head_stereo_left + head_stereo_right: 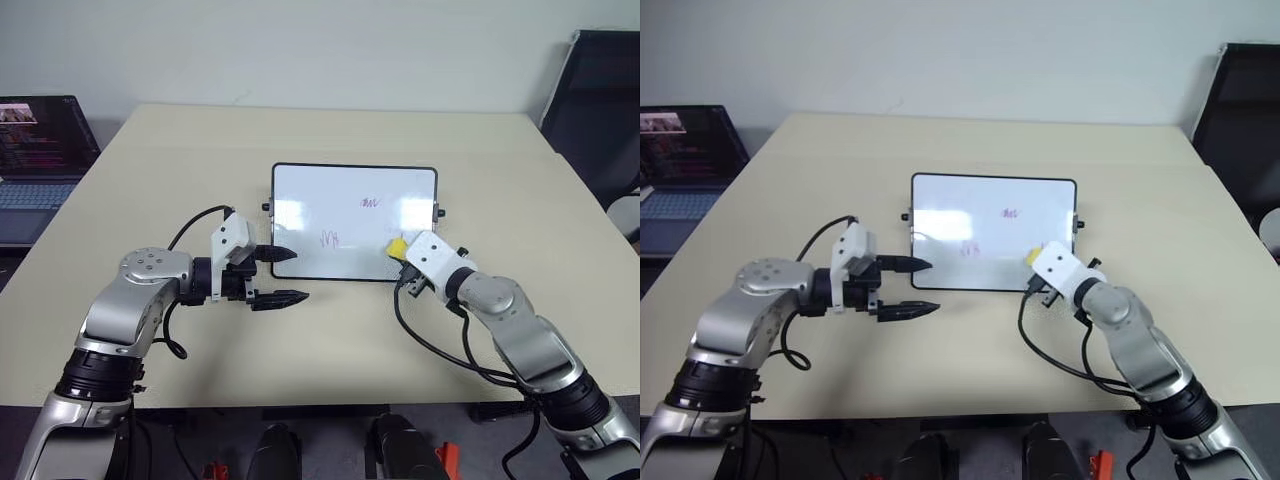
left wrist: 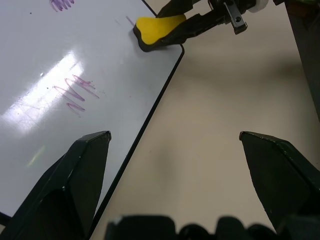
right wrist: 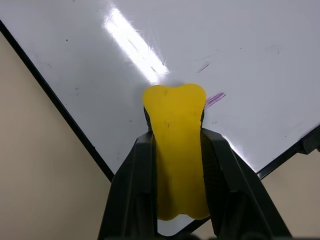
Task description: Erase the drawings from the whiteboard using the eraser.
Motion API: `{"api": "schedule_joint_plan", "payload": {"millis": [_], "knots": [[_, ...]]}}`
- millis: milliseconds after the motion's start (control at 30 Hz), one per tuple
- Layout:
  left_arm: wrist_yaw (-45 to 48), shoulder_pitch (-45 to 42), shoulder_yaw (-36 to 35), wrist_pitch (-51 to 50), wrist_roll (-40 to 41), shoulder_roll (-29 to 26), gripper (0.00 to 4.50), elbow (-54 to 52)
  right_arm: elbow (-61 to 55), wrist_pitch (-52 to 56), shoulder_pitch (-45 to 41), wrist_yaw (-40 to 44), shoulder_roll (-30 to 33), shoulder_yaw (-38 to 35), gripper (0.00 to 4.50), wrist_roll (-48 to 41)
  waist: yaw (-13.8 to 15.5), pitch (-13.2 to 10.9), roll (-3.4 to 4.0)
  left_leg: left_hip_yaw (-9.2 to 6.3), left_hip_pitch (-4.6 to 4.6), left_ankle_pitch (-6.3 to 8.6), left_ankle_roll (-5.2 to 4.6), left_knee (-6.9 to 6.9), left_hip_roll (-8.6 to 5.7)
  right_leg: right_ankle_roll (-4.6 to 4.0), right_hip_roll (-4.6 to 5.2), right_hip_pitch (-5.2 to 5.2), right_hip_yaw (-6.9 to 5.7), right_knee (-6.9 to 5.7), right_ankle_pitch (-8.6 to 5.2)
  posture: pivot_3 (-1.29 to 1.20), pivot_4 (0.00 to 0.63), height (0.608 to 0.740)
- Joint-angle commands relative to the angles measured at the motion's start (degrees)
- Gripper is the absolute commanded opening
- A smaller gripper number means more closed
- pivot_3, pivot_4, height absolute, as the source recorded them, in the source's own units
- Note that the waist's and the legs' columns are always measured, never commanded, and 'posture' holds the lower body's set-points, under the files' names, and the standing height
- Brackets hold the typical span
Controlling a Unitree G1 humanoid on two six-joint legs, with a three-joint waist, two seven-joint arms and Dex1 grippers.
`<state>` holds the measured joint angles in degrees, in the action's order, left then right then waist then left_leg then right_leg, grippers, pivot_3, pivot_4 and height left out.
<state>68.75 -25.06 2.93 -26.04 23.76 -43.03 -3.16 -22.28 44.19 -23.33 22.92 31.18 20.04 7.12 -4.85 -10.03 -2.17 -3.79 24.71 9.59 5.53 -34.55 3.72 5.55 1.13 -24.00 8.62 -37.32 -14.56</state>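
Beige surface with the whiteboard mid-frame. Right end effector is clamped on the eraser at the board's lower-right corner, one of the drawings poking out just beside its tip. The other two sit up and left of it; left end effector hangs wide open and empty at the lower-left edge.

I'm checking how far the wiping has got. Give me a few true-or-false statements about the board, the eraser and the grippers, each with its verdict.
1. The right gripper is shut on the eraser. True.
2. The eraser lies loose on the table beside the board. False: it is held over the near right corner of the whiteboard.
3. The left gripper is open with nothing between its fingers. True.
4. The whiteboard is wiped clean. False: purple drawings remain, and one mark peeks out beside the eraser.
5. The laptop sits on the whiteboard. False: it stands past the table's left edge.
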Motion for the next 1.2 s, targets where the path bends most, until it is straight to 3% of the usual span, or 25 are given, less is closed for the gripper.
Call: {"api": "schedule_joint_plan", "payload": {"millis": [33,133,400,700,867,1033,1200], "knots": [[1.00,-0.13,-0.51,1.76,-0.28,-0.55,4.50,0.45,2.84,-1.88,-2.09,-5.43,-0.59,-3.22,0.86,4.77,0.01,0.00,0.00,0.00,0.00,0.00,0.00,-0.03,0.00,-0.01,0.00,-0.01,0.00,-0.03,0.01,0.00,0.150,0.740],[1.38,0.00,-0.50,2.26,-0.41,-0.44,4.50,0.85,3.79,-2.66,-2.49,-5.31,-0.28,-4.23,0.86,5.31,0.05,0.00,0.00,0.01,0.01,0.00,-0.01,-0.20,-0.01,-0.01,0.00,0.00,0.01,-0.06,0.04,0.00,0.150,0.740],[0.95,0.41,-0.46,1.98,-0.16,-0.28,4.50,-0.21,0.71,1.54,0.19,5.48,2.10,1.06,0.86,3.40,0.07,0.00,0.00,0.01,0.01,0.00,-0.01,-0.19,0.01,-0.01,0.00,0.01,0.01,-0.07,0.03,0.00,0.150,0.740],[0.16,0.29,-0.60,0.61,0.20,-0.37,4.50,-1.87,8.86,-7.81,-7.64,-3.17,-2.74,-1.25,0.86,9.49,-0.28,0.00,-0.01,0.05,-0.03,-0.11,-0.17,-0.29,-0.01,-0.05,0.00,-0.04,0.07,-0.17,0.07,0.00,0.150,0.740],[-0.06,0.11,-0.57,0.15,0.20,-0.18,4.50,-2.29,11.24,-8.08,-8.97,0.22,-4.33,0.57,0.86,9.23,-0.18,0.00,-0.01,0.05,-0.03,-0.14,-0.19,-0.28,-0.02,-0.06,-0.01,-0.04,0.07,-0.31,0.07,0.00,0.150,0.740],[-0.44,0.16,-0.64,-0.40,0.38,-0.17,4.50,-2.90,7.94,-4.10,-5.00,7.92,-1.70,2.96,0.86,8.86,-0.11,0.01,-0.02,0.03,-0.03,-0.13,-0.20,-0.12,0.01,-0.04,-0.05,-0.08,0.05,-0.34,0.04,0.00,0.150,0.740],[-0.55,0.21,-0.68,-0.38,0.40,-0.27,4.50,-2.74,7.37,-3.74,-4.38,8.29,-1.09,1.54,0.86,10.42,-0.17,0.00,-0.02,0.02,-0.04,-0.13,-0.19,-0.22,0.00,-0.04,-0.05,-0.07,0.07,-0.37,0.04,0.00,0.150,0.740]]}}
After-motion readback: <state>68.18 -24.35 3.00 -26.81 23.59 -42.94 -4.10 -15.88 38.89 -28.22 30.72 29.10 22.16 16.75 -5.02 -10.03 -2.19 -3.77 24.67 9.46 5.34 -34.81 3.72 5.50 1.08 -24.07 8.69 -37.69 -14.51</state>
